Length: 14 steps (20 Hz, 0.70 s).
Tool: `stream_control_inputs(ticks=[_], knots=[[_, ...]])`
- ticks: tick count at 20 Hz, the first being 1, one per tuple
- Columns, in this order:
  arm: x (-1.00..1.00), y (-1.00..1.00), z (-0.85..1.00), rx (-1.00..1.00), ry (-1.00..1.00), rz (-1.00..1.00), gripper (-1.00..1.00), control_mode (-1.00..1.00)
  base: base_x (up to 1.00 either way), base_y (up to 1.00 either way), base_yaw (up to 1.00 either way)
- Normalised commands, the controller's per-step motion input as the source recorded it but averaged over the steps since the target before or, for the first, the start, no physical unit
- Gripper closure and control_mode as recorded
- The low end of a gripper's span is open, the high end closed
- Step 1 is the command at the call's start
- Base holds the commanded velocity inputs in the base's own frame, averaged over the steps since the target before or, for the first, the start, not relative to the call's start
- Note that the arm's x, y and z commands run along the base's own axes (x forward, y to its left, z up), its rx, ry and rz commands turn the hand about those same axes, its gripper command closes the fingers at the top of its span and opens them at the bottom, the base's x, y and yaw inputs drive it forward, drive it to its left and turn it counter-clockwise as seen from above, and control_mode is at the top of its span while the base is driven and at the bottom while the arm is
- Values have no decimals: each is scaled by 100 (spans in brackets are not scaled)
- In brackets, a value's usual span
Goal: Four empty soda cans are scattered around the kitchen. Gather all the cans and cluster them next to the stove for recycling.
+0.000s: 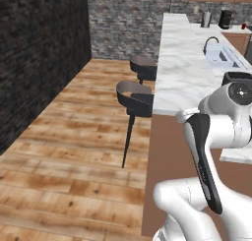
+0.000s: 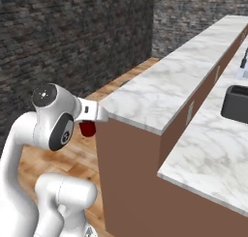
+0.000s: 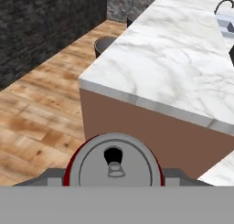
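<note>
red soda can (image 3: 113,166) gripped in the hand (image 3: 113,182), silvery top facing camera, long axis along fingers

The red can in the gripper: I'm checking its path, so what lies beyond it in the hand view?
Beyond the red can, held in the gripper: the marble counter and wood floor. The can hides whatever is below it.

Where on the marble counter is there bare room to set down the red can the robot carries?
The raised counter is bare from its near corner to the sink. The far end, around the small appliances, is crowded. The red can sits between the fingers, below and beside that corner.
</note>
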Motion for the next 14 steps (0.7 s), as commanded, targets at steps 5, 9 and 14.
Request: stream_control_inputs(ticks=[5, 9, 14], knots=[[0, 0, 0, 0, 0, 0, 100, 100, -45, 10, 6], [0, 0, 0, 0, 0, 0, 100, 100, -92, 28, 1], [0, 0, 0, 0, 0, 0, 100, 100, -82, 21, 0]])
